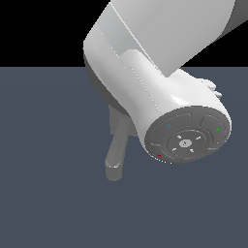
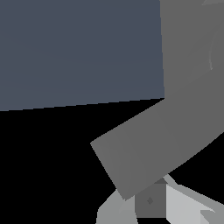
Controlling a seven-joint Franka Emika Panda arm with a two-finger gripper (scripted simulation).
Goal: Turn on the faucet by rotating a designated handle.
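In the exterior view my white arm [image 1: 160, 82] covers most of the faucet. Only its thick rounded spout [image 1: 116, 155] shows, reaching out over the dark floor below the arm, with a bit of the grey body behind it. The gripper is hidden there. In the wrist view a flat, straight grey bar, the handle [image 2: 153, 144], runs slantwise right in front of the gripper [image 2: 148, 208]. It joins a broader grey part of the faucet [image 2: 190, 43]. The fingertips [image 2: 151, 200] sit just behind the bar's free end, very close or touching. I cannot tell how the jaws stand.
The dark blue-grey floor [image 1: 48, 193] spreads around the faucet in both views. Black background lies beyond its far edge. My arm's round wrist end with its button ring [image 1: 186, 140] faces the exterior camera.
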